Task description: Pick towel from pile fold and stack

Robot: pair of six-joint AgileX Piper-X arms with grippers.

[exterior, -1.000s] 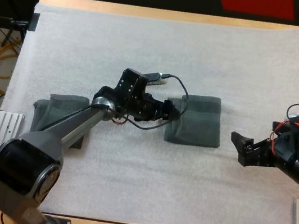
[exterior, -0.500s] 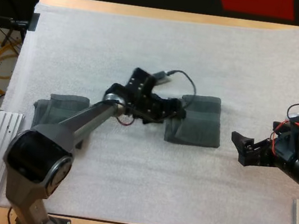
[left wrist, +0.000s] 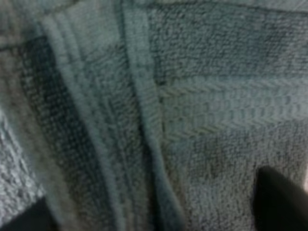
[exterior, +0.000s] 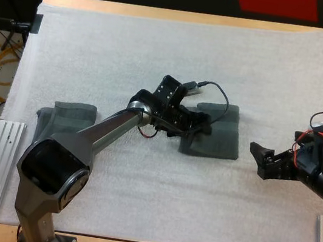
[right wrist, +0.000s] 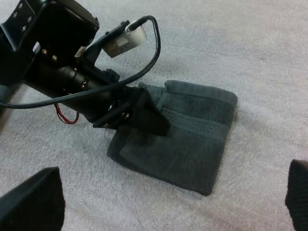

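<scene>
Left gripper [exterior: 202, 126] was down on the folded towel [exterior: 218, 141], at the towel's left side as the high view showed it. That towel lay near the middle of the mat [exterior: 161, 47], a little right of centre. In the left wrist view the towel's layered hems ran close under the camera. My own two dark fingertips [left wrist: 281, 202] showed far apart with the cloth spread flat between them. I read that pincer as spread open and low over the towel, not pinching a fold.

Right gripper [exterior: 259, 161] hung over bare mat to the right of the folded towel, near it but apart. Its fingers [right wrist: 31, 202] stood wide and clear of anything, so it was open and empty. From that wrist view the left gripper sat on the towel's left side.

A second dark grey-green towel [exterior: 71, 116] lay at the mat's left edge, well apart from the first and partly hidden by my left arm. The wooden table [exterior: 166, 15] showed beyond the mat's far side.
</scene>
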